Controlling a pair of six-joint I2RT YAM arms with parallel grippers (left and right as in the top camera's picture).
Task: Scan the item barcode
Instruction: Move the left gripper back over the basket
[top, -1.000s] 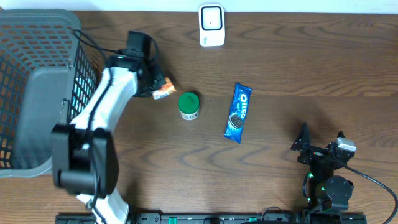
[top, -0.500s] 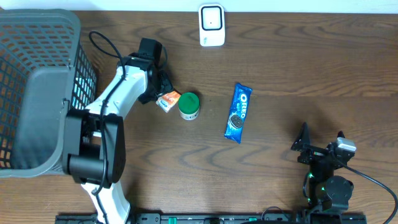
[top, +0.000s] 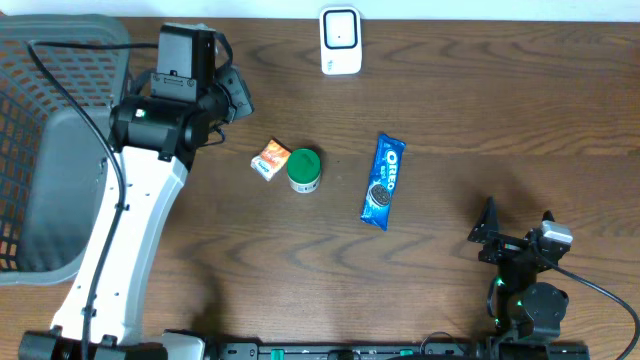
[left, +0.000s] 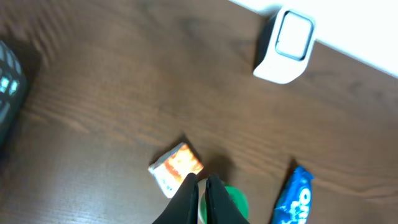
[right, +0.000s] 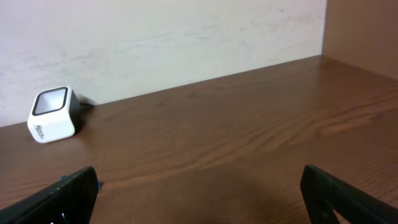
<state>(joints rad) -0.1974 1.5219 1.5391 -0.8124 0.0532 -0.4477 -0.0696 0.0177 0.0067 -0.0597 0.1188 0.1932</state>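
Small orange-and-white packet (top: 271, 159) lies flat on the surface (top: 450, 110), just beside a green-lidded jar (top: 304, 170). Left fingers (left: 185, 199) clenched together, empty, raised clear of the packet. Right fingers (right: 68, 190) spread wide, holding nothing, well apart. White scanner (top: 340, 40) stands at the far edge.

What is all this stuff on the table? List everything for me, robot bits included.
table: one, dark brown wood, under everything
basket: one, grey, left end of the table
scanner: one, white, middle of the far edge
small box: one, orange and white, just left of the tub
tub: one, green top, near the table's middle
cookie packet: one, blue, right of the tub
left arm: one, white and black, beside the basket
left fingers: one pair, black, shut and empty, above the small box and tub
right fingers: one pair, black, open and empty, near right corner
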